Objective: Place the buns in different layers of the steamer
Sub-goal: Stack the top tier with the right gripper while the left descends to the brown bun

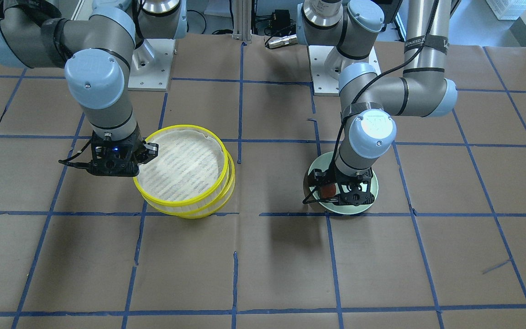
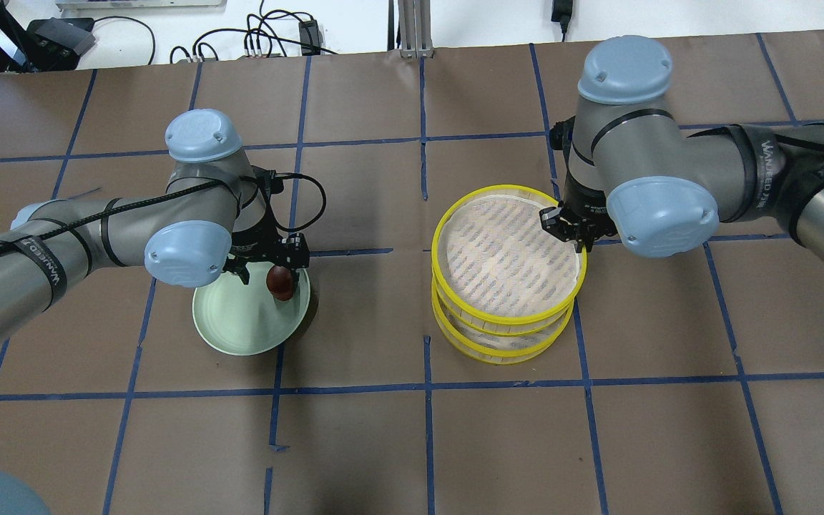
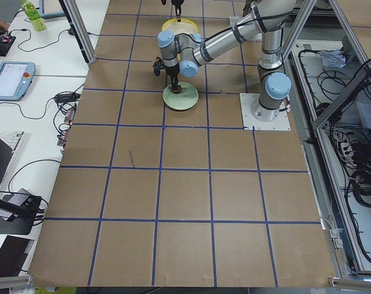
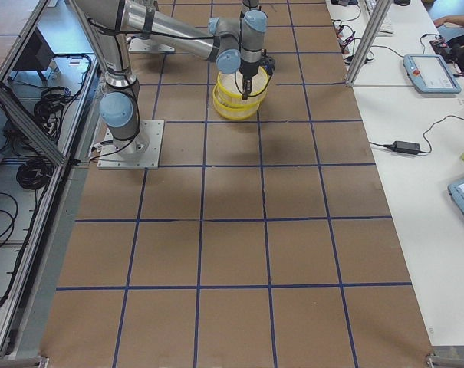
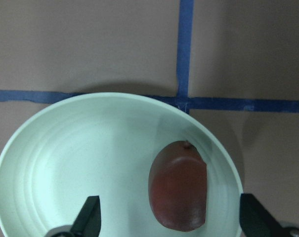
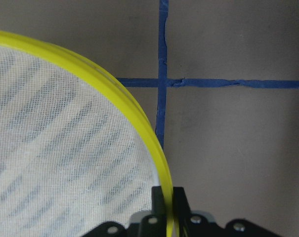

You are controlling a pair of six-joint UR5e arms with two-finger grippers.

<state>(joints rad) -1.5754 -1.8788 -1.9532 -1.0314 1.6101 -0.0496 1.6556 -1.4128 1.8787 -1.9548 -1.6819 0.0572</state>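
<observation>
The dark reddish-brown bun (image 5: 179,190) lies on the pale green plate (image 5: 65,163), near its edge. My left gripper (image 5: 171,219) is open, one finger on each side of the bun (image 2: 282,282). The white bun is hidden or out of view. The steamer (image 2: 501,356) stands right of centre, its two yellow-rimmed layers stacked, the top layer (image 1: 181,127) sitting askew on the lower layer (image 1: 208,211). My right gripper (image 6: 165,202) is shut on the top layer's yellow rim (image 6: 139,123) at its far right edge in the overhead view (image 2: 566,229). The whitish liner shows nothing lying on it.
Brown paper with blue tape lines covers the table (image 2: 426,443). The plate (image 2: 240,332) and the steamer stand about one grid square apart. Both arm bases stand on white mounts (image 1: 151,64) at the robot's edge.
</observation>
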